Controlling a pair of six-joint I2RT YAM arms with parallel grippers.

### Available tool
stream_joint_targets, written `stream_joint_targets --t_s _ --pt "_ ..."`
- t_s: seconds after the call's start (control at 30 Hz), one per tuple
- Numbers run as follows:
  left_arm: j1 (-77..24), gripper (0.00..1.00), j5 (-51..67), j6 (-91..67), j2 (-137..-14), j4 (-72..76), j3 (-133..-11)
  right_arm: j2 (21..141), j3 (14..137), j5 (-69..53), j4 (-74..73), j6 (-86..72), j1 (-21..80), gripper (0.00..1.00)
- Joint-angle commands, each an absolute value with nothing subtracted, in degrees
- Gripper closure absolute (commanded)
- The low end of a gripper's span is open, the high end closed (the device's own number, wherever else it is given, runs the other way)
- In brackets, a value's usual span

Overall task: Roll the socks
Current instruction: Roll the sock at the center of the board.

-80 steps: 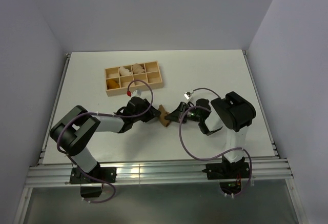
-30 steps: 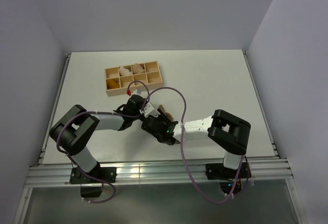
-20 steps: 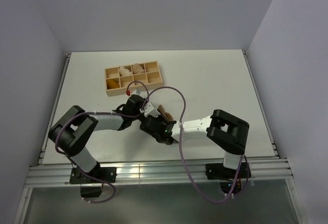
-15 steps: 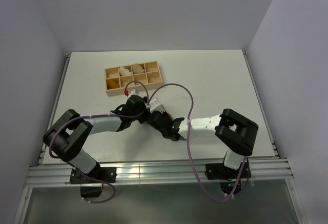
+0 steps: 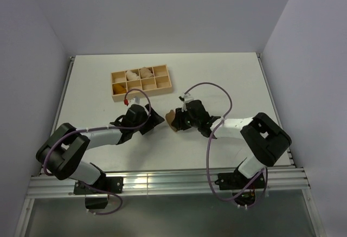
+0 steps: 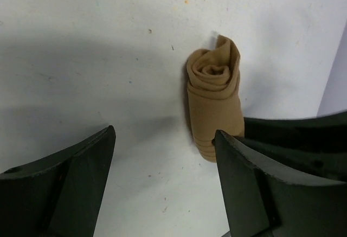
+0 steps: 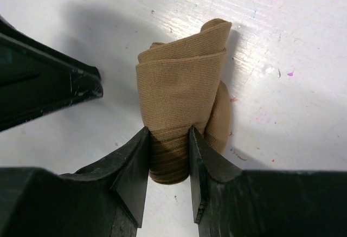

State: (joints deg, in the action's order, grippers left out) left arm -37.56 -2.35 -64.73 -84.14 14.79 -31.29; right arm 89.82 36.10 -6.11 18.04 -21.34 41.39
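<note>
Olive-brown rolled fabric sock [image 7: 181,85] lies pinched in the right gripper [image 7: 169,142] on the white counter [image 7: 282,20]; the left gripper [image 6: 164,139], now spread, has drawn back leftward.

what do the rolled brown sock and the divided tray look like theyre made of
Rolled sock: fine knit fabric, matte tan-brown; tiny ribbing and soft folds show in the right wrist view.
Divided tray: probably pale bare wood, going by its light tan colour and thin flat walls; too small to be sure.

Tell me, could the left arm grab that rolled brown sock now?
Probably, though awkwardly: the left gripper is open facing the rolled sock, but the right gripper is clamped on it.
</note>
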Motion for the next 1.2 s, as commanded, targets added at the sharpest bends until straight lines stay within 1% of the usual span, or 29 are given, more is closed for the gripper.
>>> stream_joint_targets --t_s 0.0,0.03,0.17,0.3,0.53,0.67,0.87,1.0,1.07,1.17 --pt "-37.44 0.2 0.78 -63.99 -83.05 21.95 -30.06 93.25 31.91 -22.74 19.76 -27.32 37.54 0.88" --pt "-37.44 0.2 1.23 -63.9 -83.67 22.76 -29.88 94.21 31.64 -26.85 21.08 -28.29 35.44 0.88" --pt "-37.44 0.2 4.21 -63.28 -85.69 26.89 -29.79 98.16 29.97 -36.88 30.47 -34.17 31.57 0.87" --pt "-37.62 0.22 5.62 -62.93 -87.8 28.3 -30.58 101.95 30.15 -40.77 34.45 -37.26 30.24 0.86" --pt "-38.32 0.31 6.42 -63.81 -92.28 30.32 -30.59 104.85 30.5 -41.92 36.83 -38.67 29.97 0.85" --pt "-38.32 0.32 5.28 -64.16 -92.99 29.89 -30.32 105.56 30.94 -42.01 36.04 -37.88 29.88 0.85" --pt "-37.88 0.3 1.32 -65.91 -91.41 29.27 -29.27 106.7 31.03 -41.75 35.51 -36.92 29.88 0.85" --pt "-37.44 0.29 1.58 -66.45 -92.54 29.44 -29.97 107.49 30.94 -41.92 36.47 -37.18 29.88 0.85" --pt "-37.44 0.29 2.46 -66.8 -93.77 29.97 -30.32 107.49 30.94 -42.01 36.21 -37.09 29.97 0.85" --pt "-37.44 0.34 2.37 -67.5 -94.83 30.67 -30.15 106.88 31.2 -41.4 35.33 -36.21 29.88 0.85"
